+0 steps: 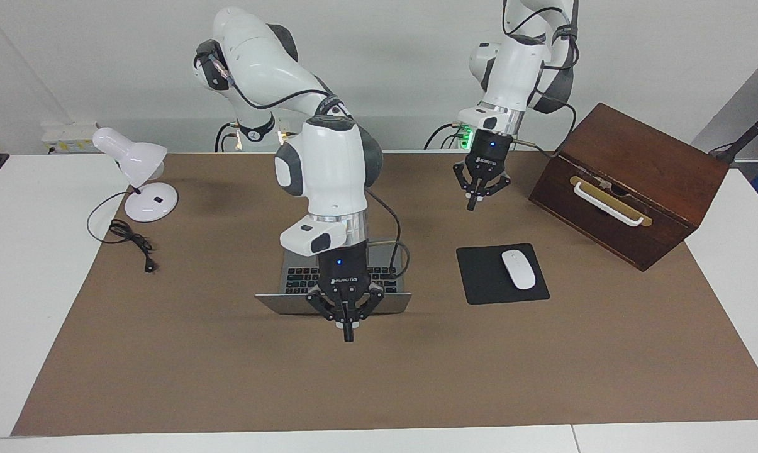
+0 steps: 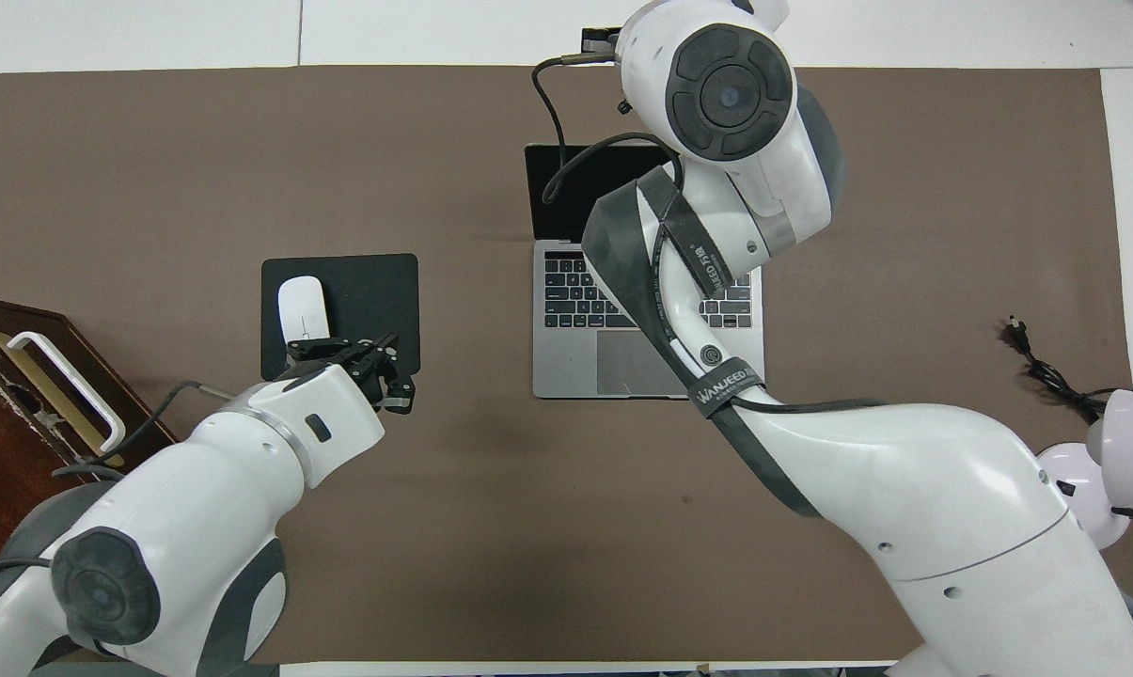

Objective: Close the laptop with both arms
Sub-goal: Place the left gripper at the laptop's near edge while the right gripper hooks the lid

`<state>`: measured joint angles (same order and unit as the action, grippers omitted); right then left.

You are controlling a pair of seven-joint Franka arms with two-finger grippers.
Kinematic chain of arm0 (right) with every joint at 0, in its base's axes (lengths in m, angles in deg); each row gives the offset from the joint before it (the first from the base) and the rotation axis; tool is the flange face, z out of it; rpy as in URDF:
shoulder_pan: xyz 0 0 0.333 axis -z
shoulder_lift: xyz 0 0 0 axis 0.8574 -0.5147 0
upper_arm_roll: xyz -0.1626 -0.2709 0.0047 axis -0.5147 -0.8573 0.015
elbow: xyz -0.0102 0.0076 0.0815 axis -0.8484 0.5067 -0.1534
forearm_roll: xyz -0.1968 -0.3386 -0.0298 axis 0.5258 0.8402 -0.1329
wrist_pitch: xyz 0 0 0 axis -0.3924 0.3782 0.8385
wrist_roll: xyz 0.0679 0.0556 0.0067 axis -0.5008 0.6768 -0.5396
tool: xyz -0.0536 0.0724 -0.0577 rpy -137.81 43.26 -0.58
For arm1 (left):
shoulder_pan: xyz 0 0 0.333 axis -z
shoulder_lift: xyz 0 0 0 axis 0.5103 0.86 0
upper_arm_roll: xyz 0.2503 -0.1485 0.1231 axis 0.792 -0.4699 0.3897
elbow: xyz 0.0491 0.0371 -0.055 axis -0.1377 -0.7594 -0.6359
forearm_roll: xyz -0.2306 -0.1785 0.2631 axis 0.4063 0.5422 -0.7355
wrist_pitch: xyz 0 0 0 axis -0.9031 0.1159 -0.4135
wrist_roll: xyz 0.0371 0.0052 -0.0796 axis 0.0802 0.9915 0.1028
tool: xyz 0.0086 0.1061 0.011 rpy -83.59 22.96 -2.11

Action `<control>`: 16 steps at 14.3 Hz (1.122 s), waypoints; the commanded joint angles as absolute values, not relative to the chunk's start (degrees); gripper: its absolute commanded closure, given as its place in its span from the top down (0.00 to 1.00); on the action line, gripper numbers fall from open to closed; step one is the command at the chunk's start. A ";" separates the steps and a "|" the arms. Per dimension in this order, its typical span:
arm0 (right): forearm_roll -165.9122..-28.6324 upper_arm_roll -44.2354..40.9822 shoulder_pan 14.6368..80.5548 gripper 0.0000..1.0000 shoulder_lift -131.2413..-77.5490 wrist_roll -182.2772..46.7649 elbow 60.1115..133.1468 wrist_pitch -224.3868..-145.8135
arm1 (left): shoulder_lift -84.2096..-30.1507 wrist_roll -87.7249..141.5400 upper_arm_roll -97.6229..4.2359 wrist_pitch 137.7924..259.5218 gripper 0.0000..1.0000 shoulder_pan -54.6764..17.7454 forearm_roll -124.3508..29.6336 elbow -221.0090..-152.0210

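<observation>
The silver-grey laptop (image 1: 300,277) lies open in the middle of the brown mat, its dark screen (image 2: 557,188) leaning back away from the robots. My right gripper (image 1: 348,333) hangs shut, pointing down, beyond the middle of the lid's top edge, on the side of the lid's back (image 1: 391,302). I cannot tell whether it touches the lid. In the overhead view the right arm (image 2: 707,282) hides this gripper and much of the laptop (image 2: 566,367). My left gripper (image 1: 474,200) is shut and empty, up in the air over the nearer edge of the mouse pad (image 2: 378,282).
A black mouse pad (image 1: 479,280) with a white mouse (image 1: 518,269) lies beside the laptop toward the left arm's end. A brown wooden box (image 1: 630,182) with a white handle stands past it. A white desk lamp (image 1: 136,176) and its cable (image 1: 130,242) sit at the right arm's end.
</observation>
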<state>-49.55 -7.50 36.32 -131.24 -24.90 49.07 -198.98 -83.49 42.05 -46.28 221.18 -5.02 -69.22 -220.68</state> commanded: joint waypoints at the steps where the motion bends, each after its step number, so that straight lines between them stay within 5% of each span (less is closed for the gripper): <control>1: -51.30 -5.58 38.28 0.00 -132.21 -23.99 47.63 -197.93 | -79.48 41.47 -45.42 230.05 0.00 -1.25 -68.72 -223.30; 16: -58.42 -5.58 40.04 0.00 -132.30 -27.33 50.80 -193.19 | -59.60 41.47 -45.34 251.08 0.00 7.02 -68.72 -220.32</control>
